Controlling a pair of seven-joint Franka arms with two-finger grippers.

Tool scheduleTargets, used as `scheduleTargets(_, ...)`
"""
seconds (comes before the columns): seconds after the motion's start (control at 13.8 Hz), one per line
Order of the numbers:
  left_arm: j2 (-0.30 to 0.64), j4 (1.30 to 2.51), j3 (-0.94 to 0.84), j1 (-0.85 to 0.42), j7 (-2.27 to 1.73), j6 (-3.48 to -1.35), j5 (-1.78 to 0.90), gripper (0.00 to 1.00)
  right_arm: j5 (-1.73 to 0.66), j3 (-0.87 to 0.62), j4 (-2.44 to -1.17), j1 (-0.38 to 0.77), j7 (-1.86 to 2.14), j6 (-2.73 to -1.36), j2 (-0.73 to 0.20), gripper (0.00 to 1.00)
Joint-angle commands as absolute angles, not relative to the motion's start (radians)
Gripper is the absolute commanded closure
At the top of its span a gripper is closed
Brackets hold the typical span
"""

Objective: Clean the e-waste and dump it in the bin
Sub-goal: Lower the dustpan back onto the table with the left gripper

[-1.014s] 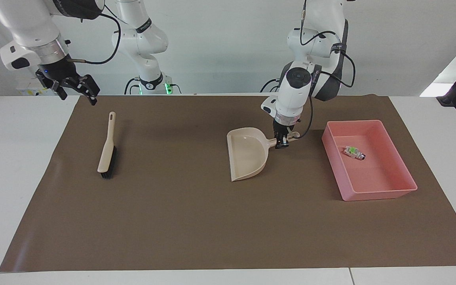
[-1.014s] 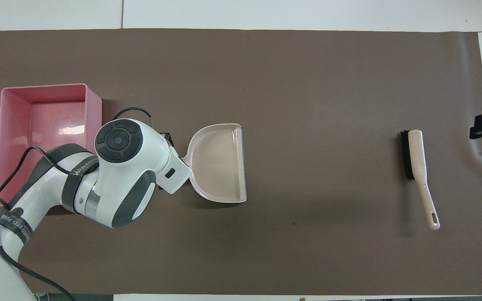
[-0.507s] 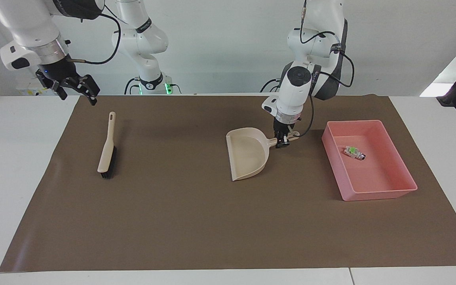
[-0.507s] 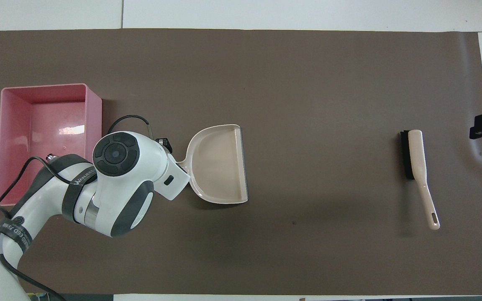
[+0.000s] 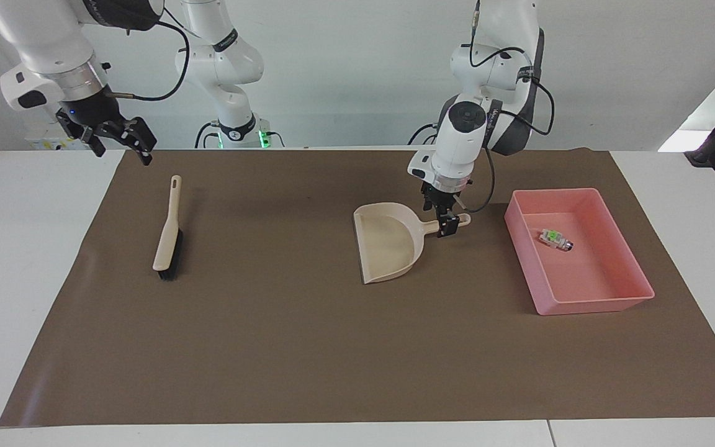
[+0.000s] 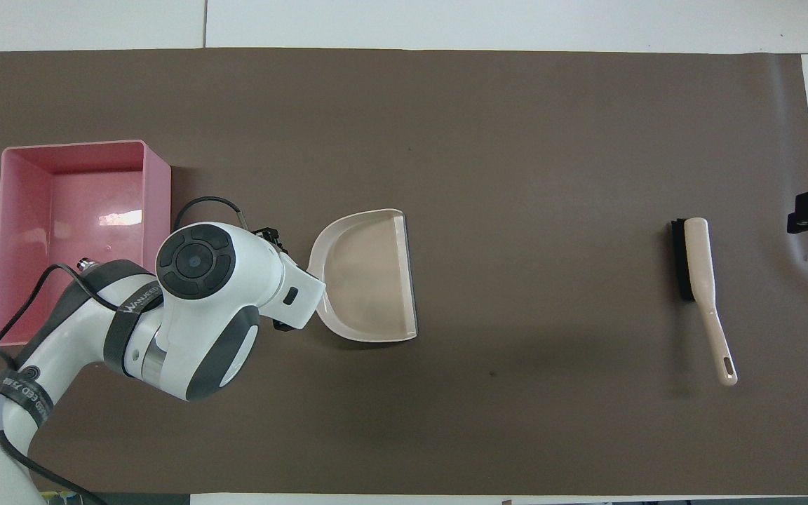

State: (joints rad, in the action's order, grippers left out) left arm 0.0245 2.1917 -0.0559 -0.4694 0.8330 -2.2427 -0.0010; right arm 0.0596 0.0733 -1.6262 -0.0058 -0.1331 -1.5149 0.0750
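The e-waste (image 5: 555, 238) is a small white piece with bright green marks and a dark bit at one end, lying on the floor of the bin (image 5: 606, 303), in the half nearer the robots. The bin is a shallow pink tray with low walls, standing on the brown mat (image 5: 308, 347) toward the left arm's end of the counter (image 5: 35, 261); nothing else shows inside it, and in the overhead view the left arm covers the spot where the piece lies. Beside the bin, toward the middle of the mat, the beige dustpan (image 5: 388, 242) lies flat with its open mouth facing the right arm's end and its handle pointing at the bin; no bits show in its pan. The left hand (image 5: 446, 227) is low at that handle, its fingers spread to either side of it and released, so the dustpan rests on the mat on its own. Well apart, toward the right arm's end, the brush (image 5: 167, 230) lies on the mat with its bristles farther from the robots and its handle end nearer. Between dustpan and brush, and across the strip of the mat farthest from the robots, the surface is bare. The right hand (image 5: 118, 138) waits raised over the mat's corner nearest the right arm, fingers open and holding nothing.
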Motion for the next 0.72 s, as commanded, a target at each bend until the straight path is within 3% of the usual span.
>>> scheduleTargets(0.0,-0.026,2.186,-0.046,-0.465,0.747,-2.160,0.015,0.00,0.041,0.080,-1.649,-0.003,-0.138,-1.516,0.097,0.00)
scheduleTargets(0.22,-0.095,2.180,-0.045,-0.394,0.529,-1.976,0.015,0.00,0.041,0.080,-1.651,-0.003,-0.138,-1.517,0.097,0.00)
scheduleTargets(0.65,-0.187,2.142,-0.044,-0.188,0.031,-1.849,0.015,0.00,0.035,0.078,-1.651,-0.003,-0.138,-1.519,0.097,0.00)
